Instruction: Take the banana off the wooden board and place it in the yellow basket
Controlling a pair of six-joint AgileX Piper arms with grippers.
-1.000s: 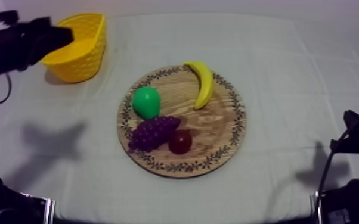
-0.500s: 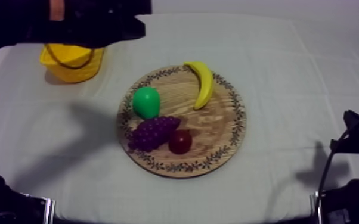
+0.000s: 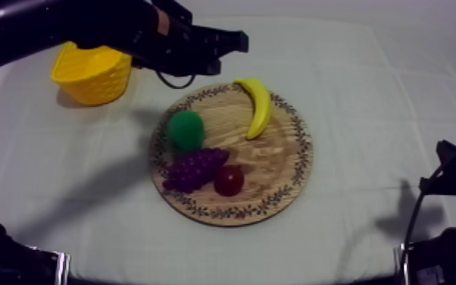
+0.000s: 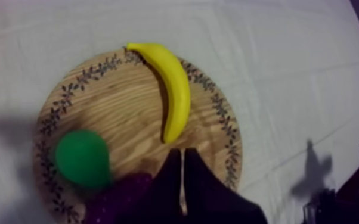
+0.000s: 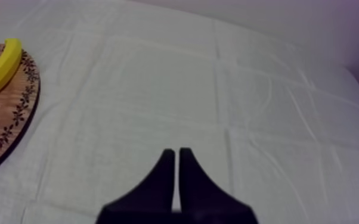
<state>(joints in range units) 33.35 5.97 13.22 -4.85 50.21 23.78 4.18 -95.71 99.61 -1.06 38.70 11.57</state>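
Top view: left gripper, fingers pressed together, hangs at upper centre beside the banana on the board; basket upper left. Right gripper likewise pressed together.

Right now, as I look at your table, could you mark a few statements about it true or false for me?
1. The banana lies on the wooden board. True.
2. The pear sits in the yellow basket. False: the pear is on the board, next to the grapes.
3. The left jaws are clamped round the banana. False: they are shut on nothing, above the board near the banana.
4. The right jaws lie together over the cloth beside the board. True.
5. The small red fruit touches the banana. False: it lies apart from it, beside the grapes.
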